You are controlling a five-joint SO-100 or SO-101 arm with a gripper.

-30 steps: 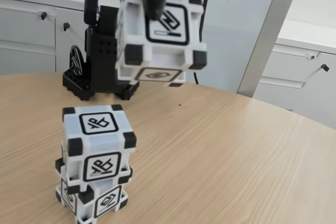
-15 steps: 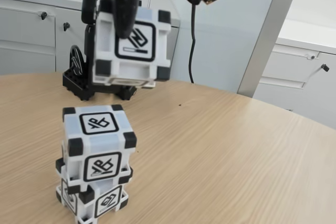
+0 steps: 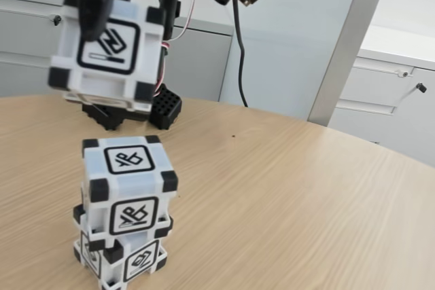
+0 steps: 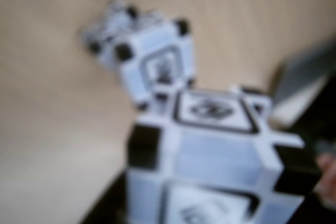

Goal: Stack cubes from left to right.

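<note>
Two cubes already stand one on the other near the front left of the wooden table (image 3: 285,188) in the fixed view: the lower cube (image 3: 126,259) sits on the tabletop and the upper cube (image 3: 129,185) rests on it, turned a little about the vertical so their edges do not line up exactly. We judge the task about two thirds done; what is left is to bring down the third cube (image 3: 109,49) onto the stack and release it.

We see this third cube high in the air, above the stack and somewhat to its left in the fixed view, well apart from the top face below. The black gripper (image 3: 112,15) holds it from above, its jaws clamped on the cube's sides. A cube has no long axis, so we speak of its faces: it hangs tilted, its glyph face turned to the camera and leaning right, its bottom face not level with the top of the stack. It will need levelling, we think.

In the wrist view the held cube (image 4: 210,145) fills the lower part, and the stack (image 4: 152,59) lies beyond it; this picture is blurred, so the offset between them seems only approximate.
</note>
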